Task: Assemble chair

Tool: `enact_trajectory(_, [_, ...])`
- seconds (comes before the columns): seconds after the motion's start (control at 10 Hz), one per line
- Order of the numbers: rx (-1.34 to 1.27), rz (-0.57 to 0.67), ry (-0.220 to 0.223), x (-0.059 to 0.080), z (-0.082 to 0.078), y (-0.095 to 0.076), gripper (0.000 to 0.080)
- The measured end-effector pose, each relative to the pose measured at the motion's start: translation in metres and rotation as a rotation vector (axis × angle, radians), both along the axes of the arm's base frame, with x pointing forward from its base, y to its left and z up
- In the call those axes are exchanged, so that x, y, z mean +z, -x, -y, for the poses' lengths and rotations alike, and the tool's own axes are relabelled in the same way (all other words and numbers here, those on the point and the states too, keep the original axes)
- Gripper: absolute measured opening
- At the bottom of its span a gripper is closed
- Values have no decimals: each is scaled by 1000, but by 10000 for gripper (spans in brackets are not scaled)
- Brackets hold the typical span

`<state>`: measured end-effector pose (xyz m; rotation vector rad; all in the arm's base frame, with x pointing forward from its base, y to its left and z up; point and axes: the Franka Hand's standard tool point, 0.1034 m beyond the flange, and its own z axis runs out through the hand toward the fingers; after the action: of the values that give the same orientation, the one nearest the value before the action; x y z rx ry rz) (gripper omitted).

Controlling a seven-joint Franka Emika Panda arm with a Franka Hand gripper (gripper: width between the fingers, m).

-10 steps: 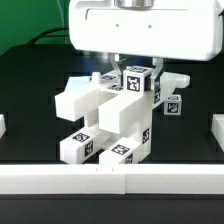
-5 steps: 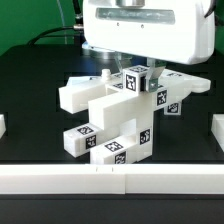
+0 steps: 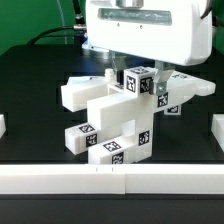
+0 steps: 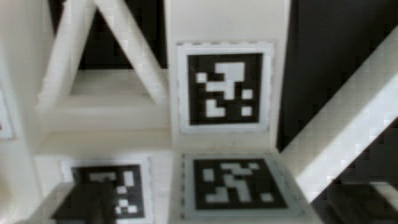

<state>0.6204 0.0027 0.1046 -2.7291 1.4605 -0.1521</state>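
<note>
The chair (image 3: 112, 115) is a joined body of matte white blocks and bars with black-and-white tags, standing tilted on the black table in the exterior view. My gripper (image 3: 130, 72) hangs directly above it, its fingers down around the top tagged block (image 3: 137, 80). In the wrist view the tagged block (image 4: 228, 185) sits between my dark fingertips (image 4: 50, 200) with gaps beside it, and the gripper (image 4: 210, 200) is opening, nearly wide open now. A long tagged bar (image 4: 224, 85) runs away from the jaws. A bar (image 3: 190, 88) sticks out to the exterior view's right.
A white rail (image 3: 110, 182) runs along the table's near edge. Short white rails stand at the exterior view's left (image 3: 2, 125) and right (image 3: 216, 130). Cables and a green backdrop (image 3: 30, 25) lie behind.
The gripper and the chair have turned a little together. Almost nothing has moved in the last half second.
</note>
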Motion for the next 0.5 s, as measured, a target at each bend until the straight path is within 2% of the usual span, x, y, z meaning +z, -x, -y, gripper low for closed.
enact_trajectory(0.2, [80, 16, -2, 15, -6, 1, 647])
enact_trajectory(0.3, [148, 22, -4, 22, -13, 9, 649])
enact_trajectory(0.5, [254, 62, 13, 26, -21, 20, 649])
